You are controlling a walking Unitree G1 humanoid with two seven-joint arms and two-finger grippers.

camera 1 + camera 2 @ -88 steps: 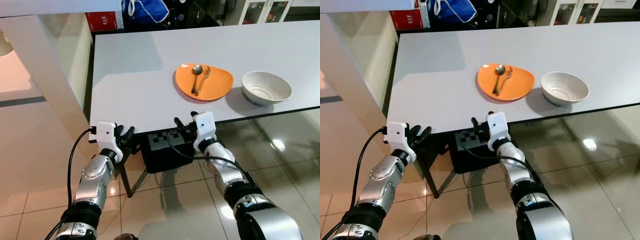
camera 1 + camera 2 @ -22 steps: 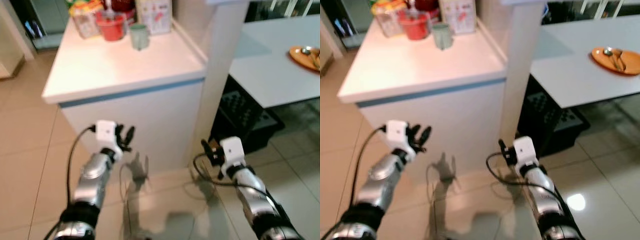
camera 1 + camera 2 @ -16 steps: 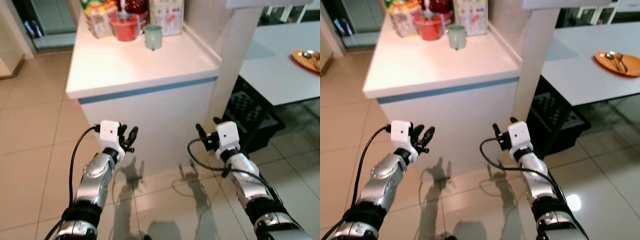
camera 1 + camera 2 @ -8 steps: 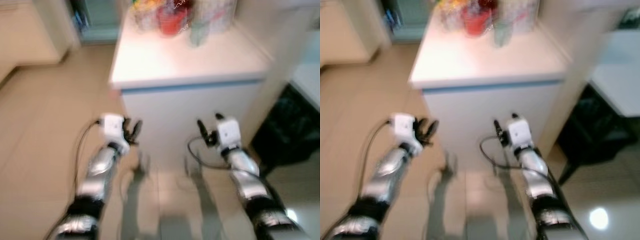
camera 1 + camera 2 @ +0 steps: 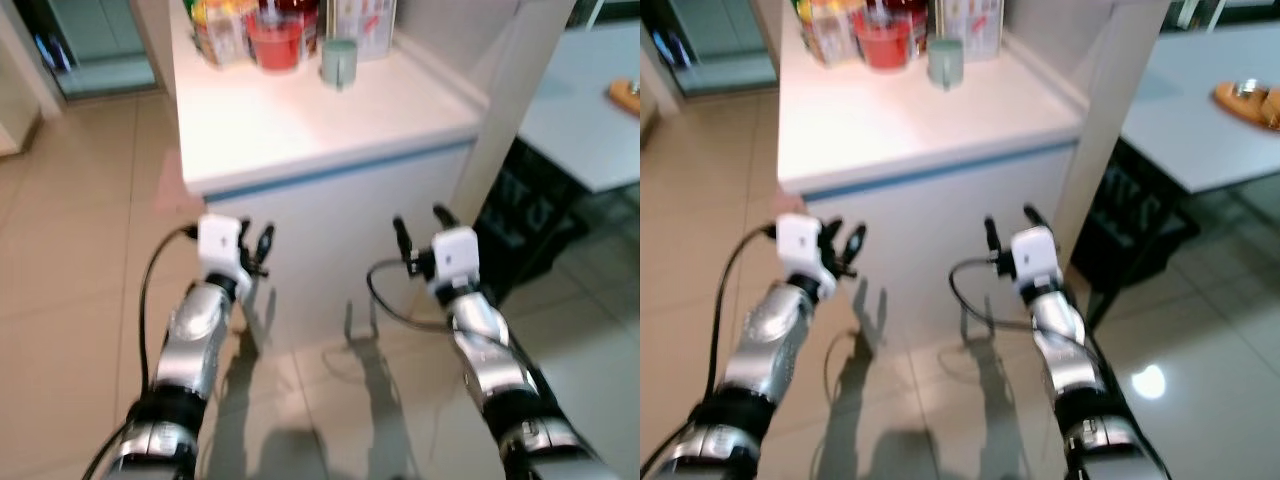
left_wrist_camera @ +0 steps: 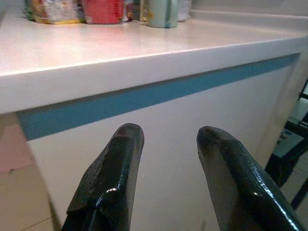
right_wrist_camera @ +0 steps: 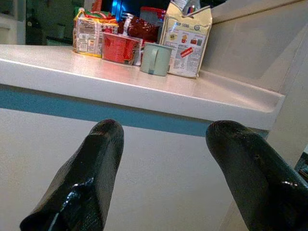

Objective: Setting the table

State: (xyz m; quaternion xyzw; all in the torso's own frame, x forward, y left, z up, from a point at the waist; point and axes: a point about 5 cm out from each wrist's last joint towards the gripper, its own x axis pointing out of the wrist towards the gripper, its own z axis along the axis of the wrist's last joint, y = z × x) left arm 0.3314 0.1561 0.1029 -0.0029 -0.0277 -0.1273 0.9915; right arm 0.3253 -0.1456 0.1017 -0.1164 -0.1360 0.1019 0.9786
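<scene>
Mug [image 5: 338,62] sits on white counter [image 5: 300,130] above tiled floor [image 5: 70,300].

My two arms are silver metal with rounded segments and black bands at the joints. Each wrist carries a white boxy block, and a black cable loops out from it at about 9 o'clock. My left gripper [image 5: 255,248] and right gripper [image 5: 418,228] each end in two long, glossy black fingers [image 6: 111,178] with rounded tips.

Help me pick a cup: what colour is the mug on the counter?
Pale green mug, clearest in the right wrist view.
</scene>
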